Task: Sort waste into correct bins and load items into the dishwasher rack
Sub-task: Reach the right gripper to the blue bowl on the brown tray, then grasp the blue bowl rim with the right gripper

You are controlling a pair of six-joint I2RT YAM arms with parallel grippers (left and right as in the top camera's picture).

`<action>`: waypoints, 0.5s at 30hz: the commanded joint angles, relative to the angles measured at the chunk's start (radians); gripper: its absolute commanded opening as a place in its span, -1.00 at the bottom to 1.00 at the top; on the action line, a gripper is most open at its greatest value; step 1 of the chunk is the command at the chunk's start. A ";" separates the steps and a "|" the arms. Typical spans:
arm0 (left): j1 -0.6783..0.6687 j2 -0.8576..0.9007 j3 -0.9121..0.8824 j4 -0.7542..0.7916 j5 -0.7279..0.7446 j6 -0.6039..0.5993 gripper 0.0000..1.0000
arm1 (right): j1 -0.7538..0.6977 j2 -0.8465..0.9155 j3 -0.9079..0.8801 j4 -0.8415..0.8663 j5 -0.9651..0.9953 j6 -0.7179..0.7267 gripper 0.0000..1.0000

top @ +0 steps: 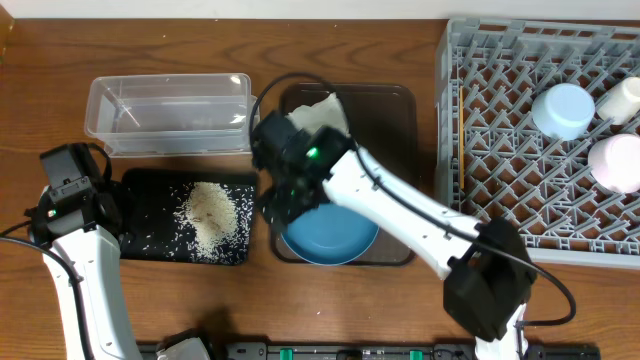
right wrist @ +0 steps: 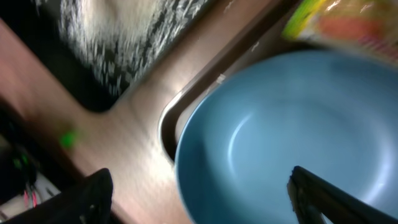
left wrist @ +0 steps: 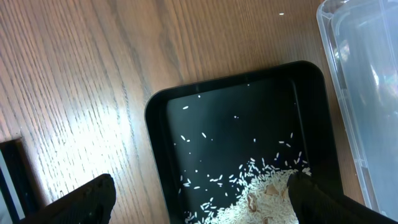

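Observation:
The dark-blue bowl sits on the brown serving tray. My right gripper is open over the bowl's left rim. In the right wrist view the rim of the bowl lies between the open fingers of the gripper. The green-and-yellow wrapper lies just beyond the bowl. The white tissue is at the tray's far end. Rice is piled in the black tray. My left gripper is open and empty over its left end, as the left wrist view shows. The chopsticks are out of view.
The clear tub stands behind the black tray. The grey rack at the right holds the light-blue bowl, the pink bowl and the white cup. My right arm stretches across the serving tray.

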 commanded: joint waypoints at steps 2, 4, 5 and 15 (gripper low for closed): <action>0.005 0.000 0.017 0.000 -0.006 -0.010 0.82 | 0.060 -0.032 -0.036 0.010 0.114 0.038 0.65; 0.005 -0.001 0.017 0.000 -0.006 -0.010 0.82 | 0.083 -0.032 -0.088 0.054 0.187 0.089 0.61; 0.005 -0.001 0.017 0.000 -0.006 -0.010 0.82 | 0.092 -0.032 -0.113 0.074 0.199 0.099 0.59; 0.005 -0.001 0.017 0.000 -0.006 -0.010 0.81 | 0.141 -0.032 -0.286 0.164 0.203 0.074 0.17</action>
